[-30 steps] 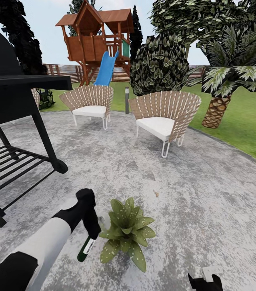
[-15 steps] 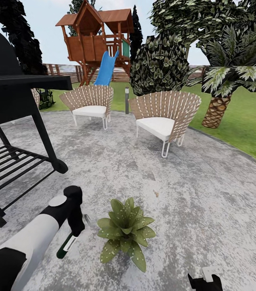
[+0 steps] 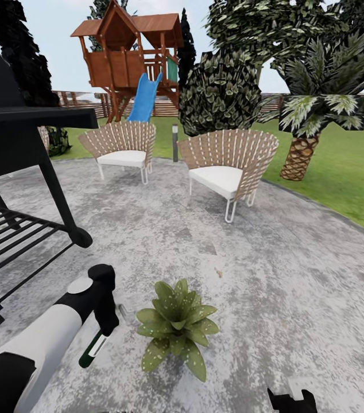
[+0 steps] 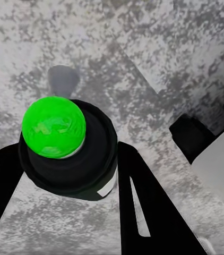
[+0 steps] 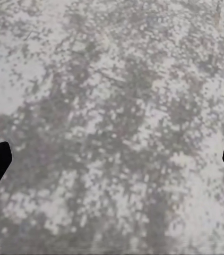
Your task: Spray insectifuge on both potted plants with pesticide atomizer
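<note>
Left gripper (image 3: 103,327) jaws clamping pesticide atomizer (image 3: 92,349), hanging just beside potted plant (image 3: 176,325) over patio (image 3: 274,275). Right gripper (image 5: 112,159) jaws spread wide, holding nothing.

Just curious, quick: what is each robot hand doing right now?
Left hand: closed on the pesticide atomizer.
Right hand: open, holding nothing.

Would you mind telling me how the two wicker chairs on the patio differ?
The nearer chair stands right of the grey lamp post, looks larger and faces left; the farther chair stands left of it, looks smaller and faces the camera. Both share fan-shaped woven backs, white cushions and pale legs.
</note>
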### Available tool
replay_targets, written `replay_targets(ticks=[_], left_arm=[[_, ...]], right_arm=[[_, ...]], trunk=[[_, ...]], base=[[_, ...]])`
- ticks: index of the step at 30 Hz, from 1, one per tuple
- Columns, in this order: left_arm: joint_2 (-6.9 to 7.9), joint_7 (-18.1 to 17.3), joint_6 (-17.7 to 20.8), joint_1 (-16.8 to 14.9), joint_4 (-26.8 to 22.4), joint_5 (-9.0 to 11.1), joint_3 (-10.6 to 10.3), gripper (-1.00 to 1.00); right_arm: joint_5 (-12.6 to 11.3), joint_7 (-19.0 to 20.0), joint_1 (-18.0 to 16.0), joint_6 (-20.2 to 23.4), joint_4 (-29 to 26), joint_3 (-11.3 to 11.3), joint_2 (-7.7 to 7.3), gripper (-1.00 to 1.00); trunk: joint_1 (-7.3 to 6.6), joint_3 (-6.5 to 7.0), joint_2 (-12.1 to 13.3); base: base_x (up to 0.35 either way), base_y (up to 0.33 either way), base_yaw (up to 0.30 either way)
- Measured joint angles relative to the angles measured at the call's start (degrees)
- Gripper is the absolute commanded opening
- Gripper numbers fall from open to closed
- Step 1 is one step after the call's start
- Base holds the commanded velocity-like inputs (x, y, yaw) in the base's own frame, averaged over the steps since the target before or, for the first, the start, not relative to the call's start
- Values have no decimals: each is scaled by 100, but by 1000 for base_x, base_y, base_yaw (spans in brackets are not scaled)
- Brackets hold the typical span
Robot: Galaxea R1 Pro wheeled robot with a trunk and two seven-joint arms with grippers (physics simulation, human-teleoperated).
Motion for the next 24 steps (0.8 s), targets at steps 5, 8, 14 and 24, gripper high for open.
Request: replay_targets(ticks=[5, 8, 14, 24], left_arm=[[-40, 7, 12, 1, -1, 1, 9, -100], [-44, 40, 18, 1, -1, 6, 16, -100], [-31, 52, 27, 1, -9, 16, 21, -100], [-44, 48, 35, 1, -16, 15, 27, -100]], right_arm=[[-5, 0, 0, -3, 1, 0, 8, 100], [-15, -1, 0, -8, 1, 0, 17, 100], [-17, 0, 0, -8, -9, 0, 18, 100], [-17, 3, -1, -8, -2, 0, 18, 100]], trunk=[[-2, 7, 0], [-4, 8, 0], [-2, 17, 0], [1, 45, 0]], base=[[-23, 293, -167], [156, 259, -5], [-7, 22, -178], [-283, 134, -219]])
